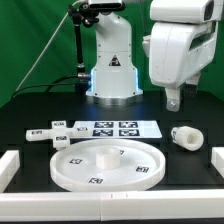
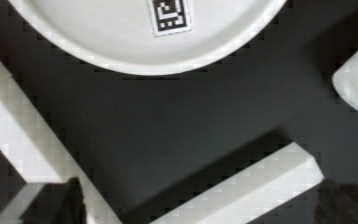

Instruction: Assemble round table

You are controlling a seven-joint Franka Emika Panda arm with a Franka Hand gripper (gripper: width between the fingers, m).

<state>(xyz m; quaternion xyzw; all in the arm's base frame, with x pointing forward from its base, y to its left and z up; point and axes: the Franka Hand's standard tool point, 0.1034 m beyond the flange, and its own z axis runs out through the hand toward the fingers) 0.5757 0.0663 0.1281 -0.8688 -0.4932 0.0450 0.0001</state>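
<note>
jaws: spread wide, empty, hanging above the tabletop (image 1: 186, 160) | disc (image 1: 105, 165): flat, front centre | leg (image 1: 185, 135): exterior view's right, below the jaws, apart from disc | cross piece (image 1: 50, 133): exterior view's left, beside marker board (image 1: 115, 128)

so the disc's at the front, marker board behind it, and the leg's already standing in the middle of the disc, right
Not quite: the leg is not in the disc. It lies off to the exterior view's right, apart from it, as the exterior view shows. The disc is at the front, with the marker board behind it.
</note>
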